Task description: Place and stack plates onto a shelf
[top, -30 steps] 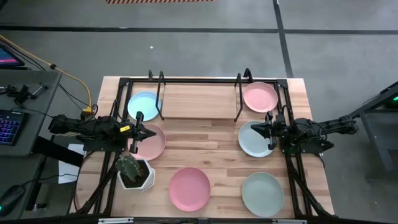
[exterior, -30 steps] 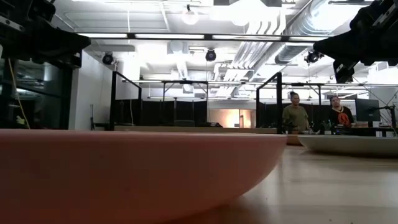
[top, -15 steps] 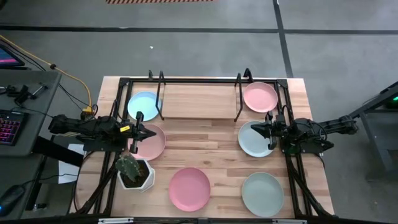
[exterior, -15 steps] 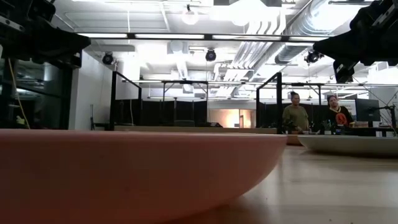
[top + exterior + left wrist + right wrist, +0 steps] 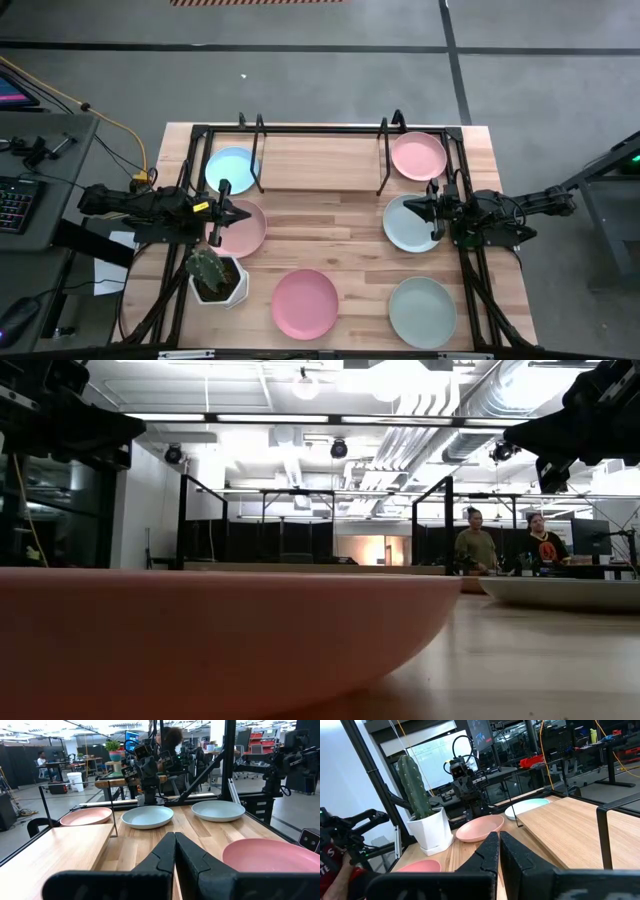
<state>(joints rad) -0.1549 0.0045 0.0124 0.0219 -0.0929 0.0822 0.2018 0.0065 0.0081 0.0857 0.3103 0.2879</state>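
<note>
Several round plates lie flat on the wooden table: a light blue one, pink ones, a pale one and a mint one. The shelf, a light-wood plank with thin black brackets at both ends, stands at the far edge with nothing on it. My left gripper is shut and points level above the left pink plate. My right gripper is shut and points level above the pale plate's back part.
A white pot with a cactus stands near the left front, just in front of my left arm. A black tube frame runs around the table's edges. People stand in the room beyond the table.
</note>
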